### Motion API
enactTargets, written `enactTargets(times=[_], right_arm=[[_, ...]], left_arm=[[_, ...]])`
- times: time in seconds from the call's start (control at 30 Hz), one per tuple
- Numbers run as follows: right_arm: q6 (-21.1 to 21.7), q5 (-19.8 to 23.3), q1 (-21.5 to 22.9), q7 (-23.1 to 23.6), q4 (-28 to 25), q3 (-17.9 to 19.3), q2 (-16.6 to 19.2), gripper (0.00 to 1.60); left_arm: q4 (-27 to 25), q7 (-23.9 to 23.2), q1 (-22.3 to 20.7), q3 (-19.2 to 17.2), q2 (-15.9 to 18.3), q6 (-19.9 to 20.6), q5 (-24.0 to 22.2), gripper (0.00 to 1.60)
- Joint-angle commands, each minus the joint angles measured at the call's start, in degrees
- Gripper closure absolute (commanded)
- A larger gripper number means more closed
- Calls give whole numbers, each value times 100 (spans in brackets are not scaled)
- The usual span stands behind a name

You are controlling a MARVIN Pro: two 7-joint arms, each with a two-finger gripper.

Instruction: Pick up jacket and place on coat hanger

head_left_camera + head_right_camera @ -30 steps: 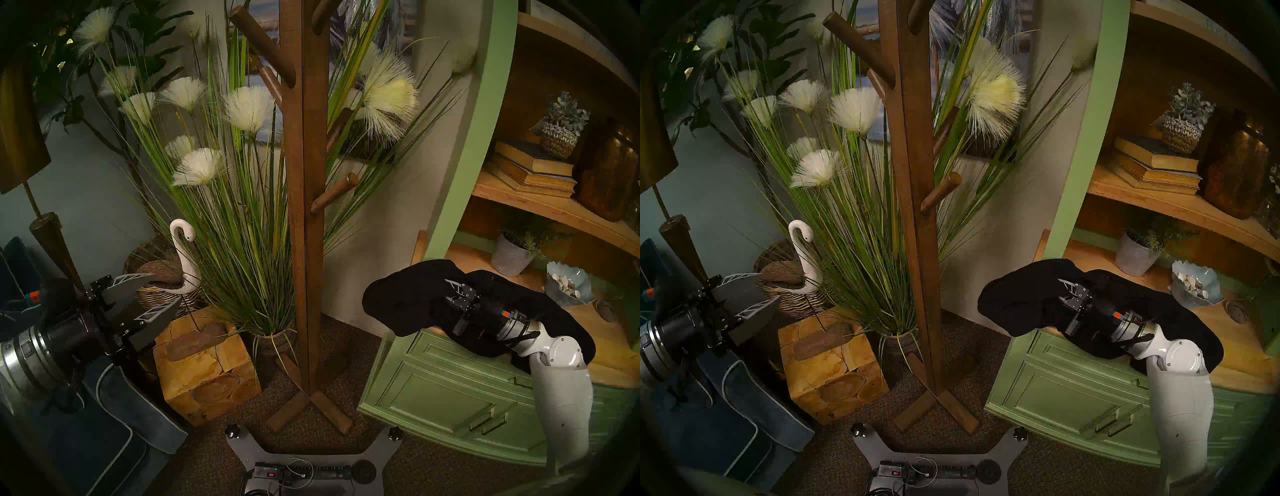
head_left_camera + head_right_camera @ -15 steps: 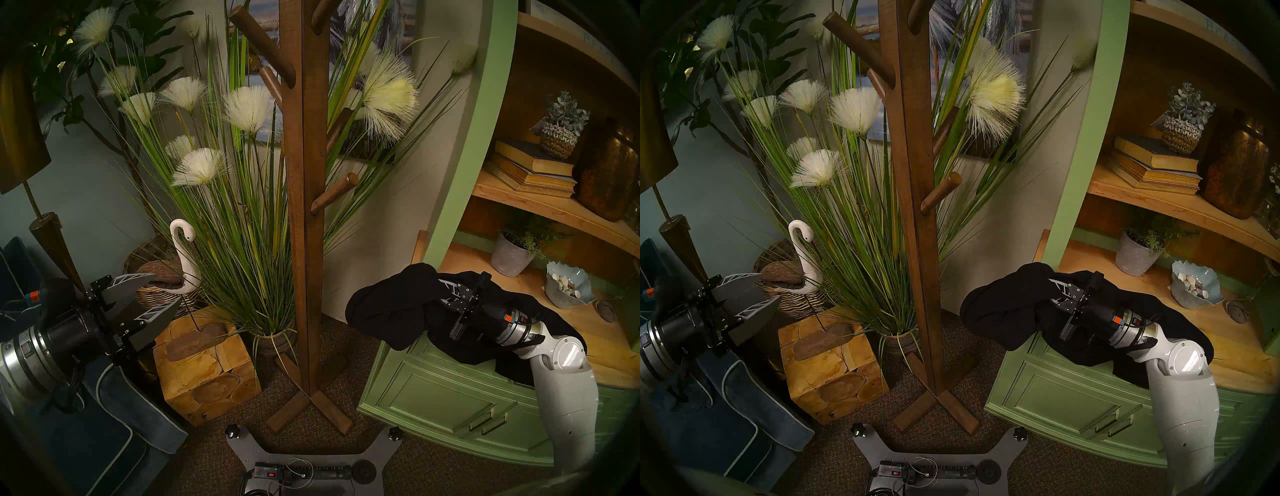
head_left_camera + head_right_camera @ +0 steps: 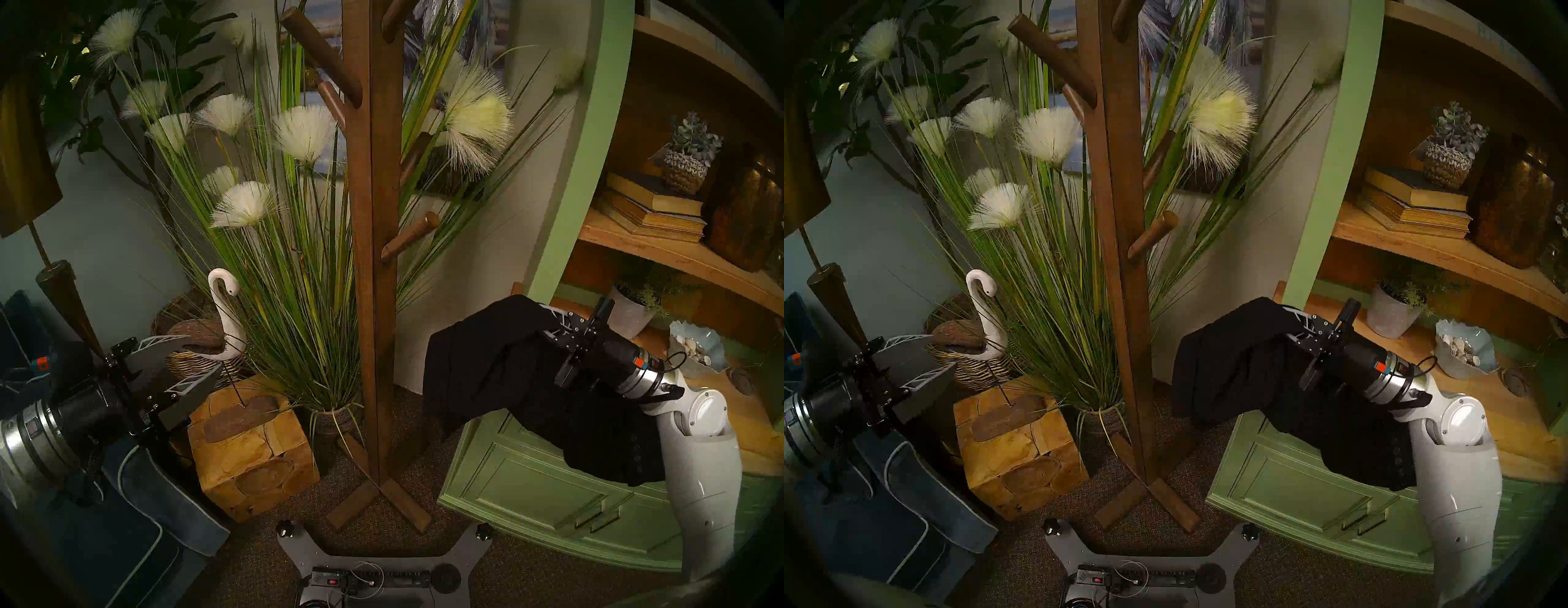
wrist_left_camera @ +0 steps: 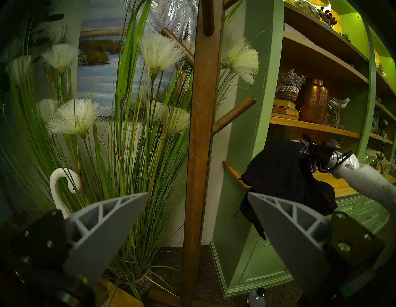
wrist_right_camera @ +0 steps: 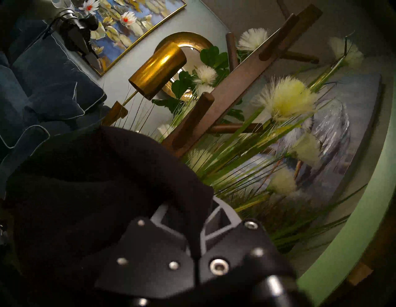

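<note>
**Jacket held clear of cabinet, right of coat stand**

Where the right gripper (image 3: 547,325) meets the jacket (image 3: 500,373), the black fabric is bunched over and between the two grey fingers, which are clenched on it; only their ribbed roots show in the right wrist view, the tips buried in cloth. The garment hangs from that grip in two masses: one fold drops leftward and down toward the floor, the other trails down and to the right along the white forearm. Its long axis runs roughly from upper left to lower right in the head views, sagging at both ends. No part of it can be seen resting on the wooden counter of the green cabinet (image 3: 551,488); the lower fold hangs in front of the cabinet doors.

The jacket is near but apart from the coat hanger (image 3: 375,254), on the stand's right side and below its lowest right-hand peg (image 3: 409,237). The square post stands upright on its crossed foot, pegs angled upward.

The left gripper (image 3: 186,361) hovers well apart at the left, fingers spread and empty, above the blue cushion (image 3: 140,509) and beside the wooden block (image 3: 254,458) and white swan figure (image 3: 225,314).

No brand, label or legible writing appears on the jacket or stand.
</note>
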Motion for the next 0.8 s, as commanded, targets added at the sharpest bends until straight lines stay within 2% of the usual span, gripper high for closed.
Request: enactTargets(times=[0.0,0.17,0.37,0.77], right_arm=[[437,222,654,-582,-555,106,25,160],[757,263,766,-817,-680,92,85,160],[1173,320,1105,-1301,-790,15,143,160],[1692,523,1511,-1999,-1289,89,326,160]], left_arm=[[-58,-38,-19,4,3,1,-51,0],[-59,-39,-19,4,3,2,-50,0],[-59,-39,-20,4,2,2,-48,0],[-58,-39,-22,5,2,2,-41,0]])
